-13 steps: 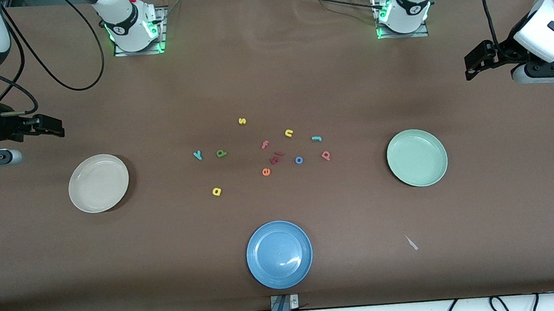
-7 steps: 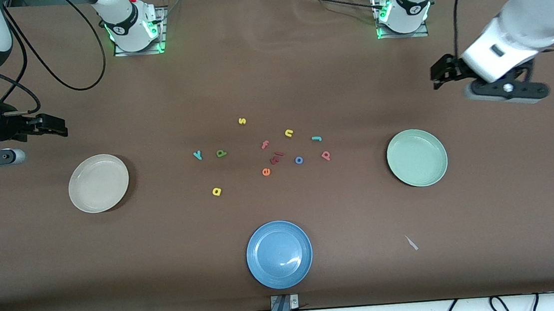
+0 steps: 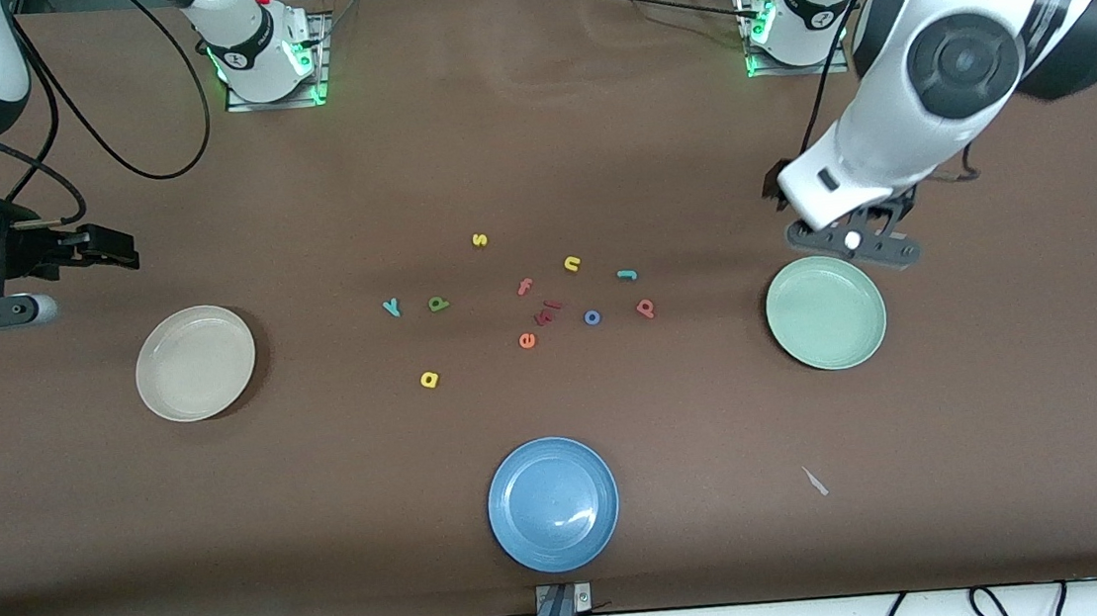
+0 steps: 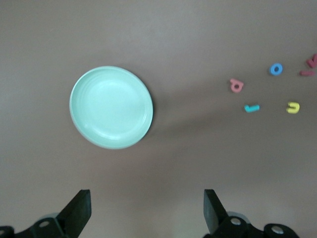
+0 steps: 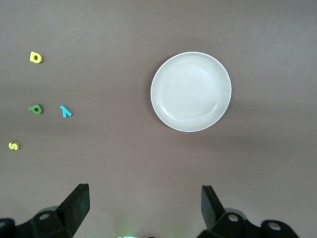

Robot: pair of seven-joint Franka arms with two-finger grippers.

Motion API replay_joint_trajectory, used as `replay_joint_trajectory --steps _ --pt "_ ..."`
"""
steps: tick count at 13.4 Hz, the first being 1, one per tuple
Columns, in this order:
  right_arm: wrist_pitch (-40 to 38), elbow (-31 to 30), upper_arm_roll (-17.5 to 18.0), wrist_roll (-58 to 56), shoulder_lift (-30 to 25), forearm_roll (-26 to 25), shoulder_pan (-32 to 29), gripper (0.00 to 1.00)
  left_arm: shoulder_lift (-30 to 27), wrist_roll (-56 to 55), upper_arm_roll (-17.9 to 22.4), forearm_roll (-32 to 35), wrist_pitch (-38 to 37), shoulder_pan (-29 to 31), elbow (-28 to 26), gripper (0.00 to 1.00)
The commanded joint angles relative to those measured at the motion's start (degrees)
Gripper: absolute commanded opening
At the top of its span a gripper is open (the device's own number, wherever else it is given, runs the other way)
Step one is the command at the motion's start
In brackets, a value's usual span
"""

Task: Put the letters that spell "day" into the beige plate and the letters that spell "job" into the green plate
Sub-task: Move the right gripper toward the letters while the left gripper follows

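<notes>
green plate (image 3: 825, 313) sits under my left gripper (image 4: 146, 210), jaws wide, empty; right gripper (image 5: 143, 208) likewise near table's end; f (image 3: 525, 286), e (image 3: 527, 341) lie well clear of the o (image 3: 592, 318).

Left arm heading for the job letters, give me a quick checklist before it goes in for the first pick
1. Left gripper open and holding nothing: ok.
2. Green plate bare, ready to receive: ok.
3. Teal j, blue o and pink-red b lie apart on the table, none in a plate: ok.
4. Left gripper over a letter: not ok; it hangs over the table beside the green plate.
5. Right gripper open, waiting at its own end near the beige plate: ok.
</notes>
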Motion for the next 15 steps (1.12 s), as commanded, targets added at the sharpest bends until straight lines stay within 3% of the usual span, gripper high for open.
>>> replay_joint_trajectory --steps 1,4,8,15 --pt "-0.72 -0.12 -0.01 1.1 -0.32 0.71 2.03 1.0 6.45 0.15 0.18 0.63 5.19 -1.7 1.84 1.0" --pt "0.16 -0.3 0.08 1.2 0.03 0.88 5.45 1.0 10.14 -0.99 0.18 0.63 10.72 -3.63 1.84 1.0" --pt "3.14 -1.52 0.34 2.16 1.43 3.25 7.83 1.0 10.76 -6.08 0.18 0.63 11.09 -5.22 1.31 1.0" --pt "10.62 -5.57 0.34 4.36 4.77 3.08 13.55 1.0 11.29 -7.23 0.18 0.63 11.18 -5.22 0.96 1.0"
